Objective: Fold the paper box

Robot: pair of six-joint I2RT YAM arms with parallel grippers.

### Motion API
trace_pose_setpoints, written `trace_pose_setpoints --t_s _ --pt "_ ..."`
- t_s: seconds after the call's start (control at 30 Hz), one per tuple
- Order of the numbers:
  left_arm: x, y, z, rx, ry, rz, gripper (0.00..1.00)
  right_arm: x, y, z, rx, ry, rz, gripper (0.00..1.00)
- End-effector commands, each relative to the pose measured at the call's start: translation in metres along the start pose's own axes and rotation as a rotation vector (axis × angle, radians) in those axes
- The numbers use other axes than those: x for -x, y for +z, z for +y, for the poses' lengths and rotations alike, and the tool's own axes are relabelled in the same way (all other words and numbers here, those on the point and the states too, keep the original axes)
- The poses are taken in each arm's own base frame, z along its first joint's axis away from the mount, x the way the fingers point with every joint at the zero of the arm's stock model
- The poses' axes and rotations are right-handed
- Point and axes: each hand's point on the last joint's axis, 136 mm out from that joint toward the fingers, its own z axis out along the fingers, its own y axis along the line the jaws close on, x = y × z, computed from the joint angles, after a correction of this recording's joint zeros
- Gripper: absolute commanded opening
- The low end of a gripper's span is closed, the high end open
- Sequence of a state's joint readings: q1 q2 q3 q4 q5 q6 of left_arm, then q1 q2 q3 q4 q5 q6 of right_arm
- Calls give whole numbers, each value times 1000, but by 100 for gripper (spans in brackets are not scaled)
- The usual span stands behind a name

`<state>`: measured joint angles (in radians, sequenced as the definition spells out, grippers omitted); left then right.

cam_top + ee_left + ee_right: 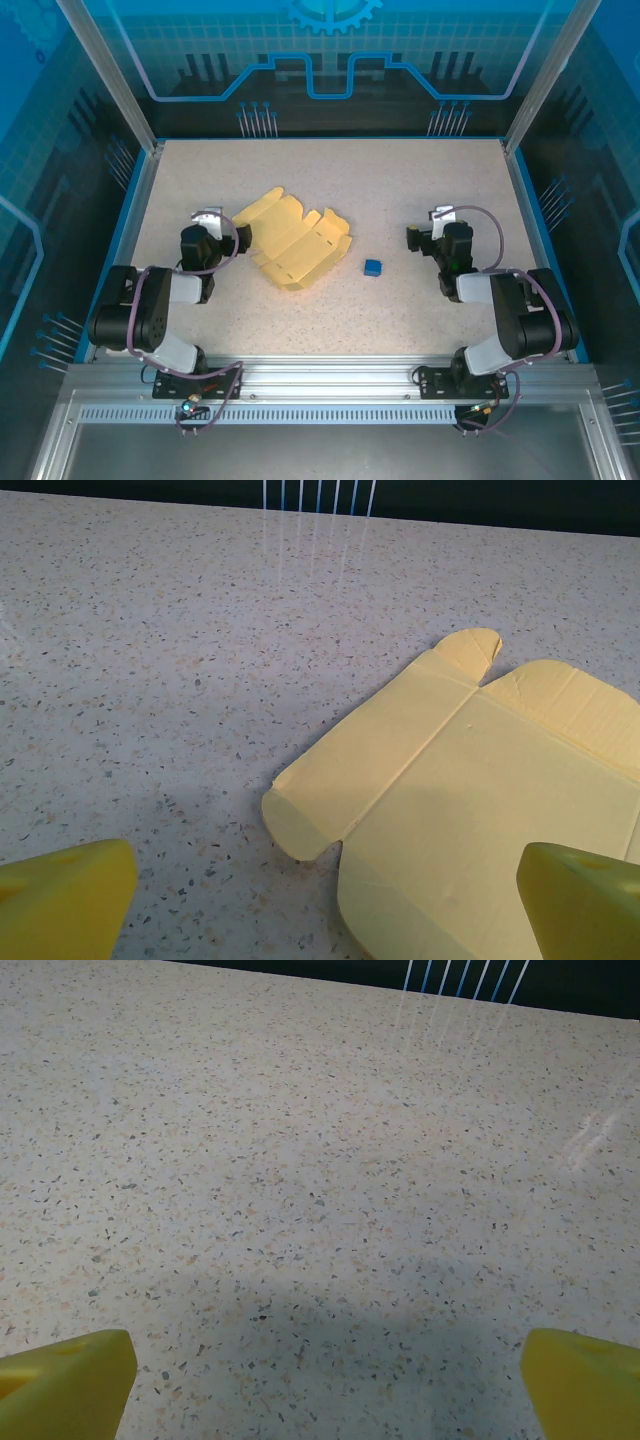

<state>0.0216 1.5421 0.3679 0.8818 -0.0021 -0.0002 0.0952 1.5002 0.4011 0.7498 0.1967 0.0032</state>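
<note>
Nearest to us in the overhead view runs the aluminium frame rail (320, 380), with both arm bases bolted along it. Beyond it lies the tabletop (400, 190), a pale speckled stone-look surface, matte with faint glare streaks toward its far edge, bounded by a blue border. Slanted aluminium posts (105, 70) rise at the far corners. Translucent blue panels (330, 60) printed with circuit-style lines and a gear emblem (333, 12) enclose the cell.

We find the paper box (293, 243) lying left of centre on the tabletop as an open, unfolded pale yellow sheet, with creases and rounded flaps visible. No flap appears tucked in. A small blue cube (373, 267) sits to its right, apart from it, between the sheet and the right arm.

We note the left end effector (322, 905) spread wide and holding nothing. Its yellow fingertips (60, 900) stand at the two lower corners of the wrist view, and the near flaps of the sheet lie between and ahead of them. The right end effector (325, 1385) is likewise spread wide and empty, facing bare tabletop with a soft shadow (330, 1330) cast beneath it.
</note>
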Motion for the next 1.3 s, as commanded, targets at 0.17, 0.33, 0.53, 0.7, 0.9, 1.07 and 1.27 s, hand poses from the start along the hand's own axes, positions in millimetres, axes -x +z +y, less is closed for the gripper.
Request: trace_pose_setpoints --t_s 0.17,0.33,0.53,0.7,0.9,1.07,1.27 --pt "12 3 -3 -19 0 -38 99 15 2 -4 -1 24 -45 100" --pt "12 3 -3 -18 0 -37 99 15 2 -4 0 25 -45 100" --pt "12 3 -3 -19 -1 -36 99 14 2 -3 1 23 -42 100" --pt "12 3 -3 -19 -2 -38 99 14 2 -4 1 24 -43 100" --pt "12 3 -3 -20 -3 -38 99 14 2 -4 1 24 -43 100" --pt "19 -5 -1 -9 -8 -79 99 17 0 -5 -29 14 -45 100" --pt "50 -29 6 57 -69 -54 99 40 -22 -27 -159 73 3 100"
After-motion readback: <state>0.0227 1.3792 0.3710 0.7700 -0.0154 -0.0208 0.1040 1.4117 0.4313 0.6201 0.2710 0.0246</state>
